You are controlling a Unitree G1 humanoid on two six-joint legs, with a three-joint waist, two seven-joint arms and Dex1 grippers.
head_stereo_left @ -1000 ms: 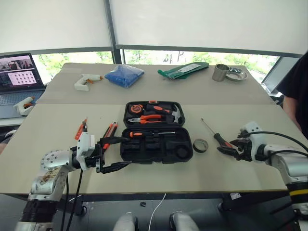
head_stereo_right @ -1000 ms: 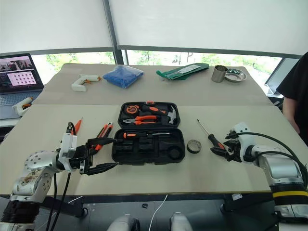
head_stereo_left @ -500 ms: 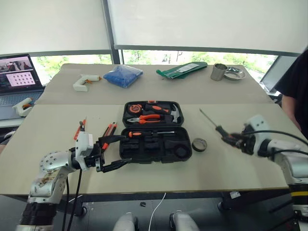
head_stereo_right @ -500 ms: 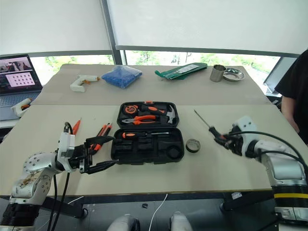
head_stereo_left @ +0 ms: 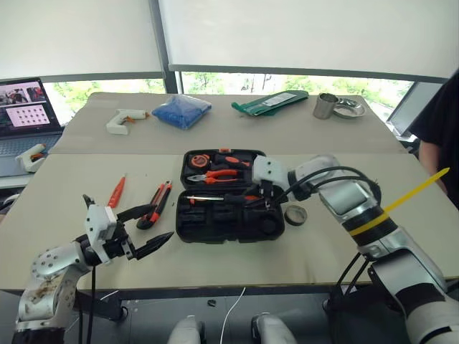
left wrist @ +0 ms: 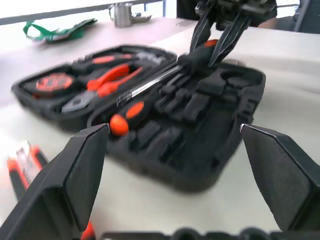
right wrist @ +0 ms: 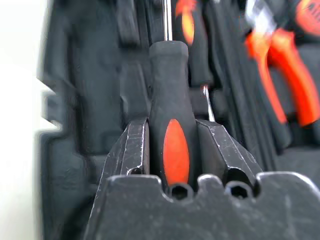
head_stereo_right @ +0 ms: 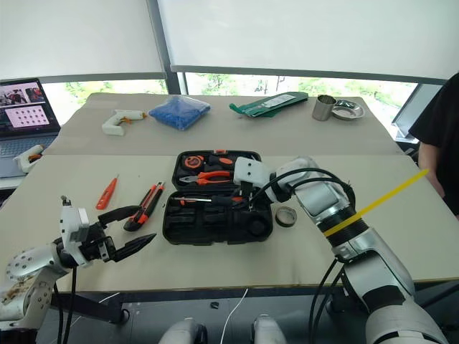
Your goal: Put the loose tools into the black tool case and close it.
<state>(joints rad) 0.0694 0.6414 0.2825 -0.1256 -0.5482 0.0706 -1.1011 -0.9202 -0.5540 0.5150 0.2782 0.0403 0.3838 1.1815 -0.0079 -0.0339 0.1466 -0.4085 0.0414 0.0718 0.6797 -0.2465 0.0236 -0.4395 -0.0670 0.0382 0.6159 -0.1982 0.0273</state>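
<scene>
While the right gripper [right wrist: 172, 145] hangs over the near half of the open black tool case [head_stereo_left: 229, 215], it is clamped on the handle of a screwdriver [right wrist: 170, 125], so the step in hand looks like seating this tool in a recess. One screwdriver already lies in the case [head_stereo_left: 215, 198], along the far edge of that near half. The next move, as I judge it, calls for lining the shaft up with a free slot beside it, lowering, then letting go.

The left gripper [head_stereo_left: 143, 229] hovers near the left front of the case with its fingers spread wide and nothing between them. Left of the case on the table [head_stereo_left: 86, 172] wait a utility knife [head_stereo_left: 156, 203] and a third screwdriver [head_stereo_left: 116, 191]; the tape roll [head_stereo_left: 295, 214] sits just right of the case. These still have to go in before the lid can shut.

The right wrist view shows the grip itself, both fingers pressed against the handle's sides with the shaft pointing away over the recesses. The head views give the layout instead, and the left wrist view shows the held screwdriver tilted down toward the case from the side.
</scene>
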